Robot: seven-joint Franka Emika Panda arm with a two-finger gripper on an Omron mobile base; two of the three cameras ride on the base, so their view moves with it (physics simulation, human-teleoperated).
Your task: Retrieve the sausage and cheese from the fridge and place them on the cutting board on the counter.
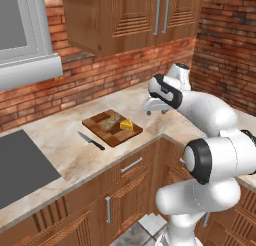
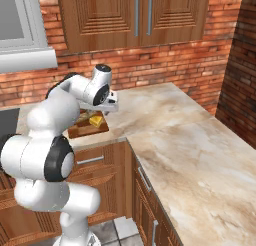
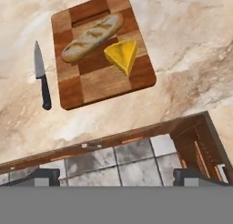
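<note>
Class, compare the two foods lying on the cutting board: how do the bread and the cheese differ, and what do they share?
The bread is long, rounded, tan and speckled; the cheese is a short, flat-faced yellow wedge. The bread spans most of the board's width; the cheese is much smaller. Both lie on the cutting board, close together.

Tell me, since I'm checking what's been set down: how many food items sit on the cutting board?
2: a tan bread-like loaf lying across the cutting board and the cheese beside it. No sausage shows on the board.
</note>
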